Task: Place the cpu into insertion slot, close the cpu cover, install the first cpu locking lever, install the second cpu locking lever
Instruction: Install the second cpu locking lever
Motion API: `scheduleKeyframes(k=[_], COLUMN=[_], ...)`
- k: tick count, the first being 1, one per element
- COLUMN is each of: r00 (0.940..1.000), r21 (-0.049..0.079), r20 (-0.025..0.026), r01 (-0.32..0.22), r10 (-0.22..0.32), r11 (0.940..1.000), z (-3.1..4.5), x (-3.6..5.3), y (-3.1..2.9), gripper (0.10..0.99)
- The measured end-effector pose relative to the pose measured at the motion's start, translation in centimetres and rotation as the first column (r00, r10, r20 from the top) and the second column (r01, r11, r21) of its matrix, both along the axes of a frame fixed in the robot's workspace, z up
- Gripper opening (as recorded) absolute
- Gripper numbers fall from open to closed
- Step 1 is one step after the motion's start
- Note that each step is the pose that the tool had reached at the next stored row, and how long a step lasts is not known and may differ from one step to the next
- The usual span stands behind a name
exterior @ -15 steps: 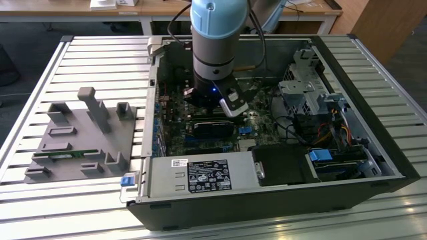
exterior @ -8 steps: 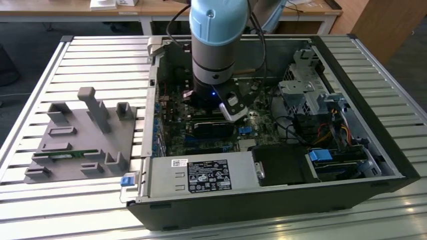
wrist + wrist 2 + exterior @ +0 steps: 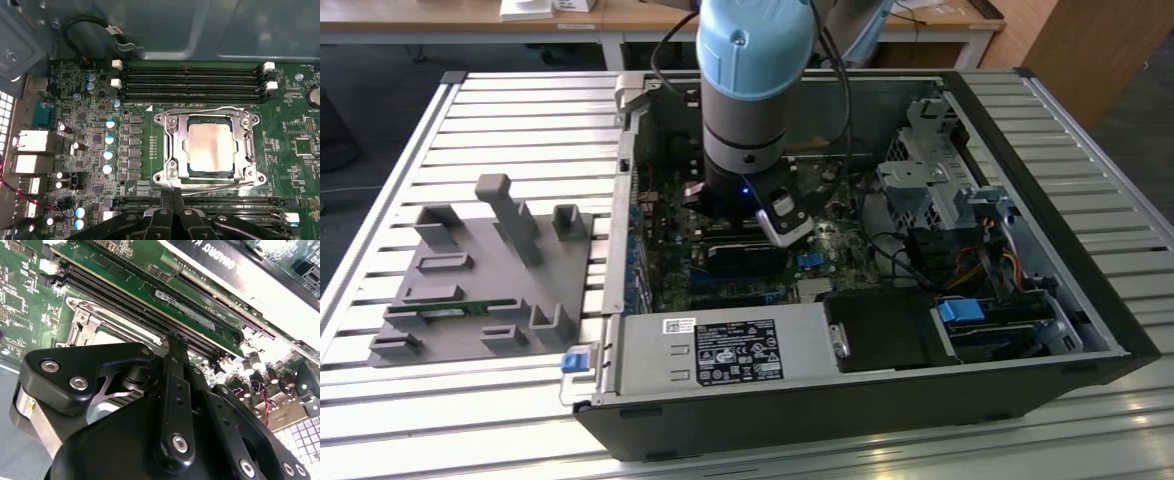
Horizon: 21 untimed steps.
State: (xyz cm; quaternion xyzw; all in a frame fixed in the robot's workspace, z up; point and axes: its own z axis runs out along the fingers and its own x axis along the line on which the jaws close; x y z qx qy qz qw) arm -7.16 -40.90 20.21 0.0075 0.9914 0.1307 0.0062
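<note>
From where I sit, the small flat square cpu (image 3: 210, 147) with its pale silvery-beige metal top is already seated in the square black insertion slot (image 3: 186, 172), and the thin silvery metal cpu cover (image 3: 172, 145) lies flat around it, the chip showing through its central window. Thin wire levers run along two opposite sides of the frame; I judge both to be lying down, though I cannot tell whether they are hooked.

In the first wrist view my black pincer (image 3: 173, 196) sits just beside the socket's edge, tips at the wire lever (image 3: 215, 187) on that side, between the socket and the near row of long black memory slots (image 3: 200, 204). The fingers look pressed together, tips meeting in a narrow point, gripping nothing I can make out.

In the exterior view the arm (image 3: 747, 90) stands near vertical, reaching straight down into the open black computer case (image 3: 1067, 330) on the slatted desk (image 3: 520, 120).
</note>
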Motion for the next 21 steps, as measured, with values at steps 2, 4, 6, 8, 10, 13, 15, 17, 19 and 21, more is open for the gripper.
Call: scheduleKeyframes(k=[2,4,6,8,10,13,15,17,19,21], r00=[1.0,1.0,1.0,1.0,1.0,1.0,1.0,1.0,1.0,1.0], r21=[0.006,0.015,0.021,0.025,0.028,0.032,0.037,0.042,0.047,0.052], r20=[-0.0001,0.0,0.0,0.0,-0.0001,0.0,-0.0001,-0.0001,-0.0001,-0.0001], r01=[0.0,0.0,0.0,0.0,0.0,0.0,0.0,0.0,0.0,0.0], r10=[0.0,0.0,0.0,0.0,0.0,0.0,0.0,0.0,0.0,0.0], r11=[1.0,0.9999,0.9998,0.9997,0.9996,0.9995,0.9993,0.9991,0.9989,0.9987], z=[-0.08,-0.16,-0.3,-0.46,-0.6,-0.78,-0.85,-0.92,-0.97,-1.02], x=[-0.04,-0.12,-0.16,-0.21,-0.27,-0.37,-0.4,-0.43,-0.45,-0.48], y=[-0.01,0.0,0.0,0.0,0.0,0.0,-0.01,0.0,0.01,0.02], gripper=[0.114,0.114,0.114,0.114,0.114,0.114,0.114,0.114,0.114,0.114])
